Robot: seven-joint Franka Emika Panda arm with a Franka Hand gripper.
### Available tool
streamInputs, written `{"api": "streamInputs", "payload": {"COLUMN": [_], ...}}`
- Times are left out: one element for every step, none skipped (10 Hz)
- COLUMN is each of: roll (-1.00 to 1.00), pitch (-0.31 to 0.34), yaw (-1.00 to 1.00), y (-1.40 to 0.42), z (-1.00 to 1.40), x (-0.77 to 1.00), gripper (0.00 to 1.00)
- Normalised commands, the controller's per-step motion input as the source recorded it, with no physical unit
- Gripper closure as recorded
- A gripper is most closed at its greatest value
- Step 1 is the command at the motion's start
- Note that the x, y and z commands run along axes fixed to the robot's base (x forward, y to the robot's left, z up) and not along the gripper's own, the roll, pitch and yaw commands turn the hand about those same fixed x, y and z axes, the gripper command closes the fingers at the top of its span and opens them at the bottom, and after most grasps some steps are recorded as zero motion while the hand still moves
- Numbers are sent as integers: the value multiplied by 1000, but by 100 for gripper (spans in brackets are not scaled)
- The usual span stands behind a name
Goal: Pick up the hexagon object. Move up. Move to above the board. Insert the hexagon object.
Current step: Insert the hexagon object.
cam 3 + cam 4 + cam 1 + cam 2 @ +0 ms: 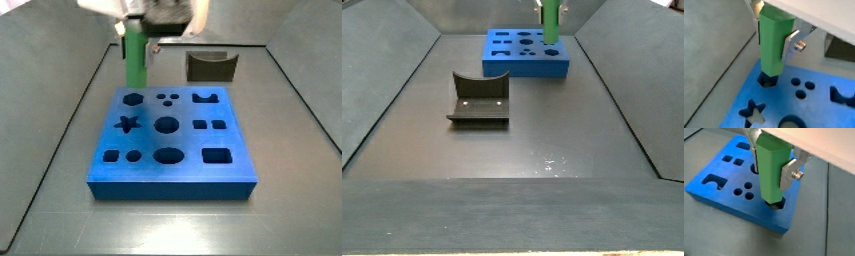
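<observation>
**Hexagon rod poised at its hole**

My gripper [774, 165] is clamped on the hexagon object [773, 173], a bright green prism held upright over a corner of the blue board [724, 178]. One silver finger [789, 172] presses flat against its side. In both wrist views the rod's lower end sits right at the dark hexagon hole [767, 80]; it has not entered yet. In a side view the fixture [477, 98] stands on the floor, well apart from the board [527, 55].
</observation>
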Motion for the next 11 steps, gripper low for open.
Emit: {"api": "streamInputs", "payload": {"roll": [31,80,0,-14,0,54,34,0,0,0,0], "pitch": [0,0,-166,-220,0,-37,-69,-71,-109,0,-149], "yaw": [0,-129,-526,-114,0,-43,-71,-129,-97,0,-83], "y": [0,-120,-260,-26,0,-146,-177,-231,-183,0,-66], "z": [-57,-471,-780,-306,-29,-460,-629,-449,-289,-57,-491], "x": [0,-14,-91,-80,0,-11,-71,-180,-163,0,-11], "gripper": [100,100,100,100,100,100,100,100,100,100,100]}}
